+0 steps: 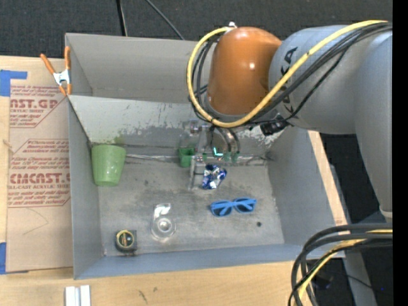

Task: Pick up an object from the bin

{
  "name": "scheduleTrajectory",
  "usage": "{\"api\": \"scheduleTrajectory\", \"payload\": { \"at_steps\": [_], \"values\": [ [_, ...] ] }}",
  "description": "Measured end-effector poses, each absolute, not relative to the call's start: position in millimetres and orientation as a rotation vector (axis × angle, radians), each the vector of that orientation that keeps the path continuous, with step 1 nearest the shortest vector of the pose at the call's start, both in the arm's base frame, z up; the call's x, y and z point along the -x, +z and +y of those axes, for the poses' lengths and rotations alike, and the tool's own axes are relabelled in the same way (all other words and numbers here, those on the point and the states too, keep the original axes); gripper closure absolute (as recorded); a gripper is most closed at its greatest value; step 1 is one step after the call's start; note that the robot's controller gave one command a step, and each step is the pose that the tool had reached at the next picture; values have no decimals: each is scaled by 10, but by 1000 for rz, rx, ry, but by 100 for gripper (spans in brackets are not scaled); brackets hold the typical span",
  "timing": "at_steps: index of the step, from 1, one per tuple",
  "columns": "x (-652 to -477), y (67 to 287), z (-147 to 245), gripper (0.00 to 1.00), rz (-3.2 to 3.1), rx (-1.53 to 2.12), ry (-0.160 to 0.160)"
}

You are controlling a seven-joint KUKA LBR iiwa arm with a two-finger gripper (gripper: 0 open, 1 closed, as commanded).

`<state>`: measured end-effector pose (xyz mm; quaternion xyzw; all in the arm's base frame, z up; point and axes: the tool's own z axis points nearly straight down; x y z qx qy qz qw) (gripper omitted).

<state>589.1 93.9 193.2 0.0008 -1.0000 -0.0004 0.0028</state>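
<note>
My gripper [203, 171] hangs in the middle of the bin, below the orange wrist cover. A crumpled blue and white wrapper-like thing [214, 178] sits right at its fingertips, touching or between them; I cannot tell which. A small green block [185, 157] lies just left of the gripper. Blue toy sunglasses [233, 206] lie on the floor a little below and to the right.
A light green cup [108, 164] lies on its side against the left wall. A clear plastic piece [162, 222] and a small black and yellow round thing [125, 240] sit near the front wall. The arm fills the upper right.
</note>
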Motion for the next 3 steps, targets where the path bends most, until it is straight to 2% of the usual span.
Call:
{"api": "scheduleTrajectory", "payload": {
  "at_steps": [1, 2, 3],
  "values": [
    [-5513, 688, 1497, 0, -3071, -653, 0],
    [-5132, 1000, 1557, 0, -2942, -1103, -2],
    [-5093, 1065, 1418, 0, -2797, -1432, -1]
  ]
}}
